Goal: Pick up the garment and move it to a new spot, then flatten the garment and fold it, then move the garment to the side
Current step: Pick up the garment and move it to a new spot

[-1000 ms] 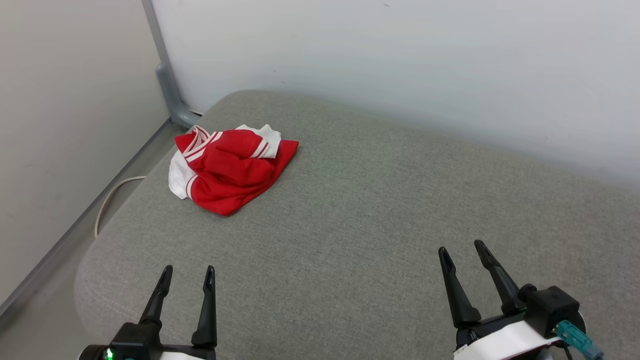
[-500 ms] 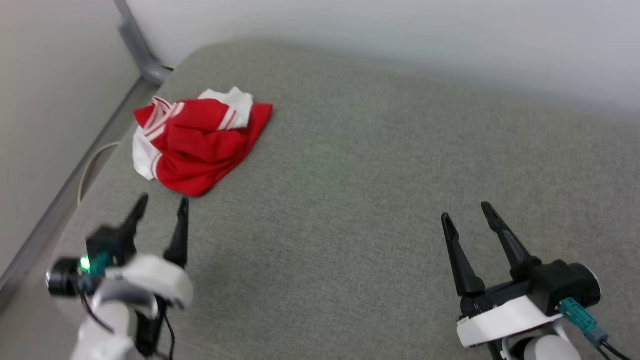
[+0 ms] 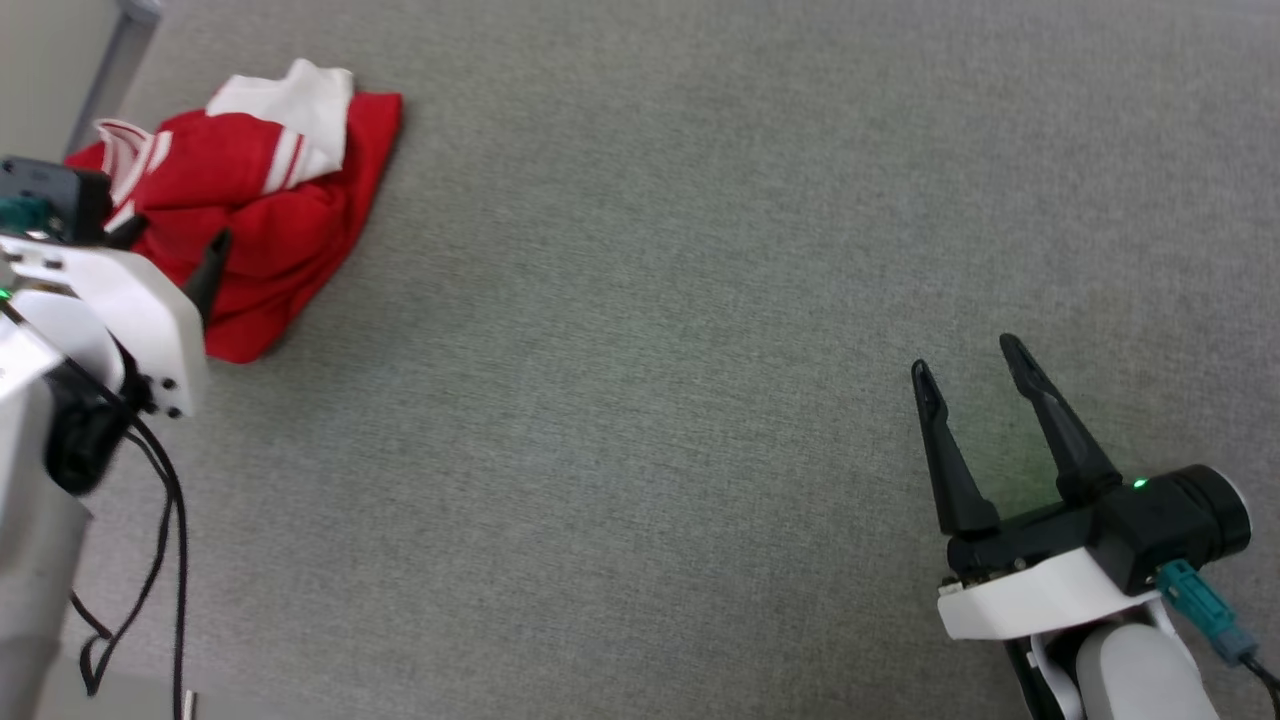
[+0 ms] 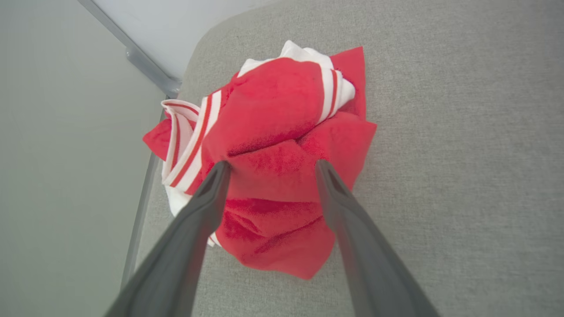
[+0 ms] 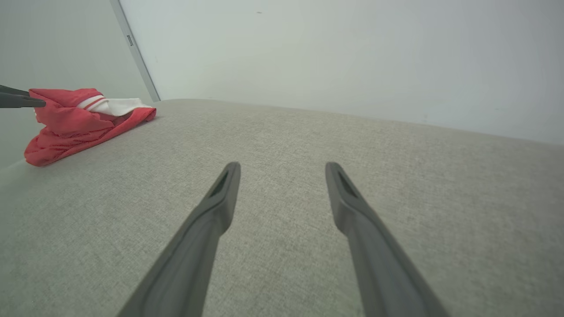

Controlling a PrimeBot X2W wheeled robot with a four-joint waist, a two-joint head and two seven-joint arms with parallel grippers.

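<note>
The garment lies crumpled at the far left corner of the grey cushion, red with a white sleeve and striped trim on top; no print shows. My left gripper hangs open just above its near part. In the left wrist view the two fingers straddle a red fold of the garment, and the left gripper holds nothing. My right gripper is open over bare cushion at the lower right, far from the garment. The right wrist view shows this gripper with nothing between its fingers.
A grey metal post and pale walls border the cushion at the far left corner, close behind the garment. The cushion's left edge drops off beside the garment. A black cable loops from my left arm.
My left arm has reached forward from the near edge to just over the garment. The head camera has tilted down and shifted, so the whole scene has slid upward. The right gripper stays open.
</note>
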